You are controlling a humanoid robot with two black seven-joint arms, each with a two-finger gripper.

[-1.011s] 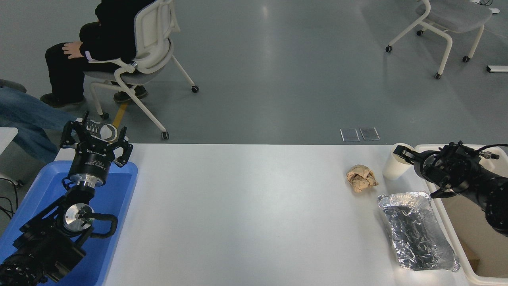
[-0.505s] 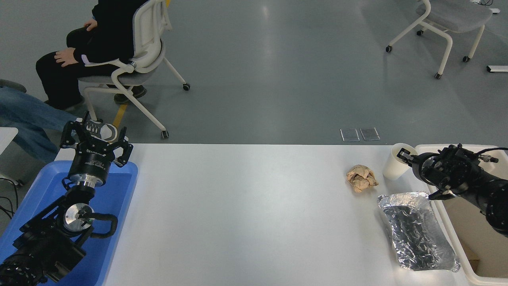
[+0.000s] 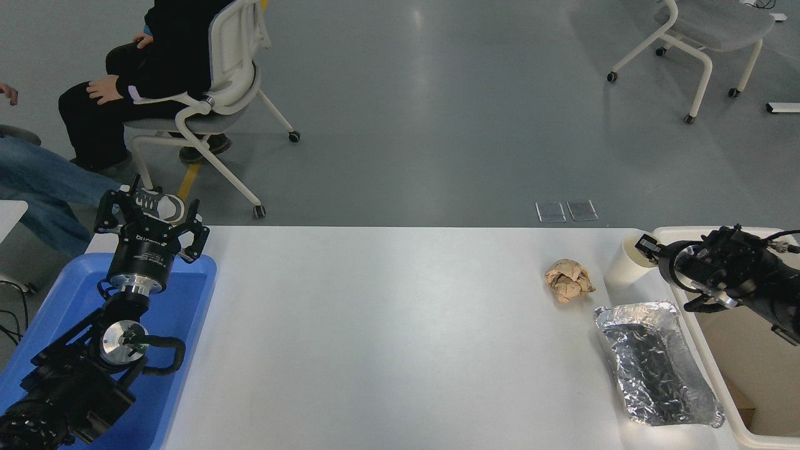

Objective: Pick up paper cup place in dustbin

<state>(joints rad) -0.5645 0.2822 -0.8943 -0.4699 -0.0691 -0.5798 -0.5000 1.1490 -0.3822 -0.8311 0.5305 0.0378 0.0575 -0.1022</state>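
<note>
The white paper cup (image 3: 624,267) is at the table's far right, next to the cream dustbin (image 3: 767,441). It tilts toward the bin with its base low by the table. My right gripper (image 3: 645,244) reaches in from the right over the bin's far corner and is shut on the cup's rim, which its fingers hide. My left gripper (image 3: 150,215) is parked open and empty over a blue tray at the lower left.
A crumpled brown paper ball (image 3: 569,280) lies just left of the cup. A silver foil tray (image 3: 656,369) lies along the bin's left wall. The blue tray (image 3: 190,294) is at the table's left edge. People sit beyond the far left corner.
My right gripper has drawn back to the right toward the bin with the cup's rim in it. The cup has gone from upright to tilted. The seated person's chair has shifted left.
</note>
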